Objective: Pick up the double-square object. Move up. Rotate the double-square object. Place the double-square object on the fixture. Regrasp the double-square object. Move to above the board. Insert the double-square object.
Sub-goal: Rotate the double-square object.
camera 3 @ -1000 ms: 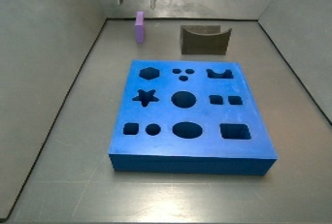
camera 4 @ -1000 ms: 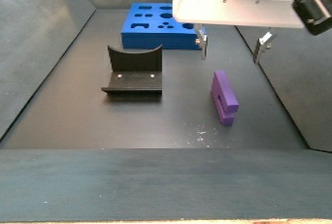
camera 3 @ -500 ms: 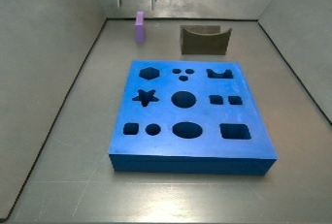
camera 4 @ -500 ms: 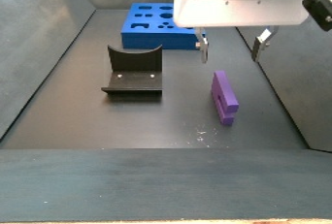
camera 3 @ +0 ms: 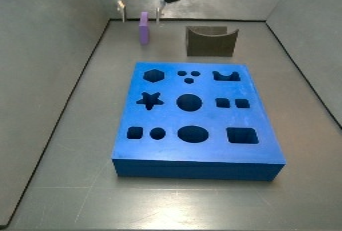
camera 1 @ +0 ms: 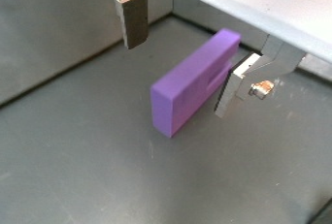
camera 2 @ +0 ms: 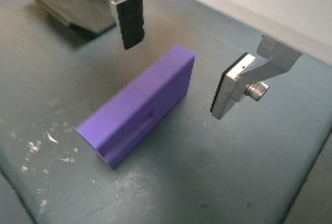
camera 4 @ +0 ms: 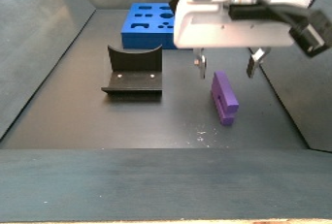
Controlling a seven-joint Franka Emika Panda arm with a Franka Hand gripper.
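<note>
- The board (camera 3: 197, 123) is the big blue slab at the centre of the floor (camera 3: 80, 125) in a side view, with star, hexagon, round and square cut-outs.
- The fixture (camera 3: 210, 42) stands just past the board's far edge at about 12 o'clock, apart from it; in a side view (camera 4: 132, 74) it shows its U-shaped notch.
- The pincer (camera 4: 226, 61) hangs over the block, with its white housing above. Its jaws are open, one silver finger (camera 1: 131, 19) on each side of the block. In a wrist view the other finger (camera 1: 242, 85) looks very near the block's edge; contact cannot be told.
- The block (camera 3: 143, 27), lilac, lies on the floor at about 11 o'clock from the board, well apart from it and at 9 o'clock from the fixture. Both wrist views (camera 2: 139, 117) show it lying on the floor, not lifted.
</note>
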